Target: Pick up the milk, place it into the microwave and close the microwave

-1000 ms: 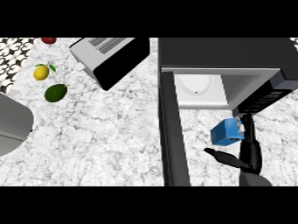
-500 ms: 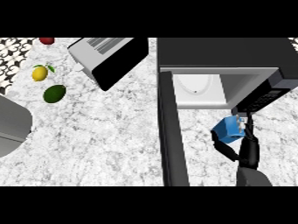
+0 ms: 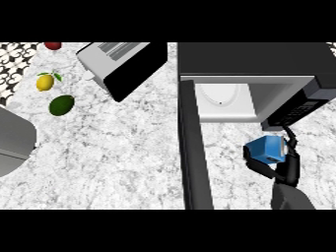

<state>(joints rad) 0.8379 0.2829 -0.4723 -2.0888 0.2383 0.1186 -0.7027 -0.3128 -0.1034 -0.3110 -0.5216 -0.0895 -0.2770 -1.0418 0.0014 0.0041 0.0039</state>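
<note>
The milk (image 3: 266,149) is a small blue carton held just in front of the microwave's open mouth, at the lower right. My right hand (image 3: 281,165) is shut on it, thumb on its left side and fingers curled over its right and far sides. The black microwave (image 3: 257,61) stands at the upper right with its white cavity (image 3: 225,101) exposed. Its door (image 3: 194,147) is swung open and runs down the middle toward me. The left hand does not show.
A toaster oven (image 3: 123,61) sits tilted at the upper middle. A lemon (image 3: 45,81), a green avocado (image 3: 61,105) and a red fruit (image 3: 52,45) lie at the upper left. A grey rounded object (image 3: 3,140) fills the left edge.
My right hand has carried the milk a little to the right, and its thumb now lies closer against the carton.
</note>
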